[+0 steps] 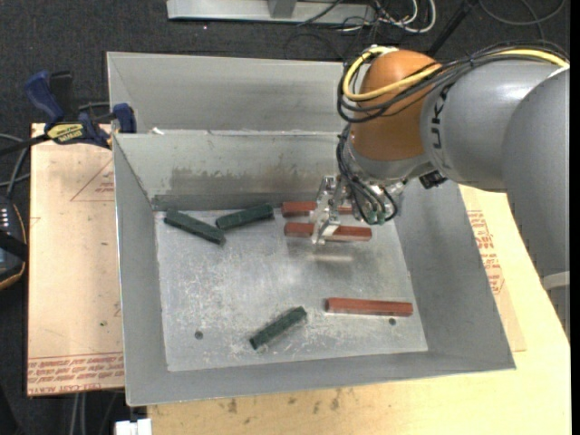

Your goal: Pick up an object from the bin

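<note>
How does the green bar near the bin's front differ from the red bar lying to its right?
The green bar is dark green; the red bar is reddish-brown. The green bar lies diagonally, the red bar nearly level. The red bar looks longer than the green bar. Both are slim bars lying flat.

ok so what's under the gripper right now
Two red-brown bars lie side by side at the back of the bin floor, under the gripper. It covers part of each, so whether it touches either is hidden.
</note>
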